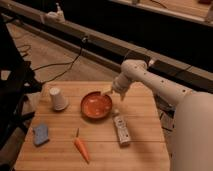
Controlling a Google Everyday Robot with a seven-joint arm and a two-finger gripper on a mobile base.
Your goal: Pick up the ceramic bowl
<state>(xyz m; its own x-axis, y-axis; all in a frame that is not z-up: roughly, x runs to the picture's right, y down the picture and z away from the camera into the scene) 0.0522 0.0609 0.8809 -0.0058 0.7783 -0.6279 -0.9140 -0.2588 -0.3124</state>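
A lab, it seems: cables (64, 64) trail over the floor (42, 50), the gripper (107, 91) just beside the ceramic bowl (96, 105).

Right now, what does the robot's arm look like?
The arm is creamy white, made of smooth, round tube shapes joined by a fat rounded elbow. A row of small dark dots runs along it. It grows out of a big, pale, rounded body at the lower right. Its tool is small and pale too, at the bowl's right rim. No cables show on the arm.

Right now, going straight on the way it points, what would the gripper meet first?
Most likely the ceramic bowl: the gripper sits just above its rim, angled down toward it, though depth is unclear.
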